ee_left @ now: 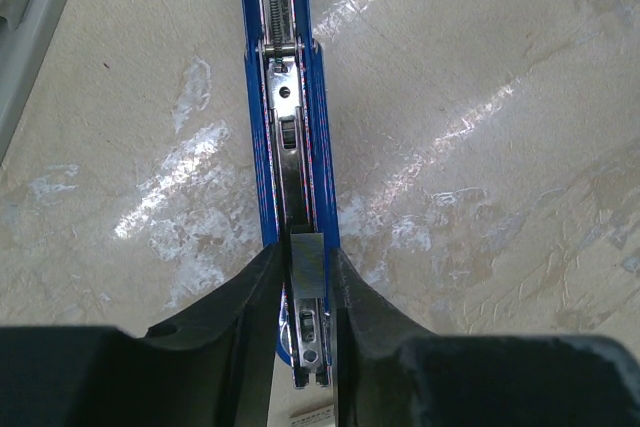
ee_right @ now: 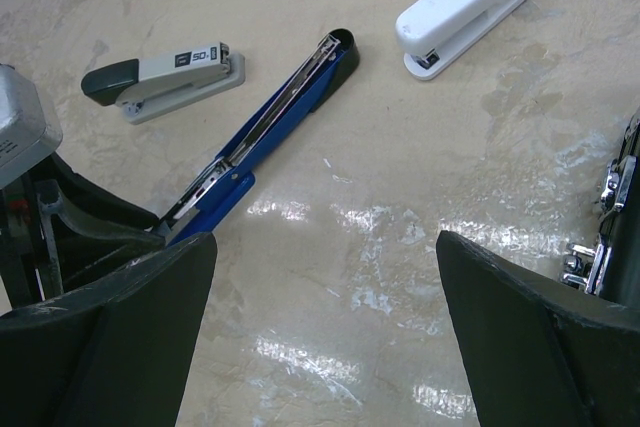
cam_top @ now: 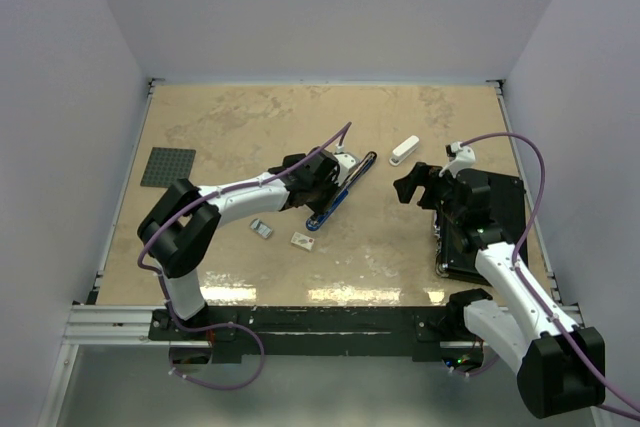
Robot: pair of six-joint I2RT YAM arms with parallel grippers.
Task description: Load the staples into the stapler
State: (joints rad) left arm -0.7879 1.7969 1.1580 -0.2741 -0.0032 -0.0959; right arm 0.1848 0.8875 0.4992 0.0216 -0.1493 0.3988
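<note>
Straddling blue stapler (ee_left: 288, 127), outstretched left tool (ee_left: 305, 259).

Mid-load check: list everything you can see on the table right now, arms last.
blue stapler: 1, blue, opened flat, table centre
staple strip: 1, grey, along the blue stapler's channel
white stapler: 1, white, far side, right of centre
grey stapler: 1, grey with black tip, beside the blue stapler
staples box: 1, whitish, nearer than the blue stapler
tray piece: 1, grey, left of the box
plate: 1, dark grey, far left
black case: 1, black, right edge
left gripper: 1, black, straddling the staple strip
right gripper: 1, black, open, empty
</note>
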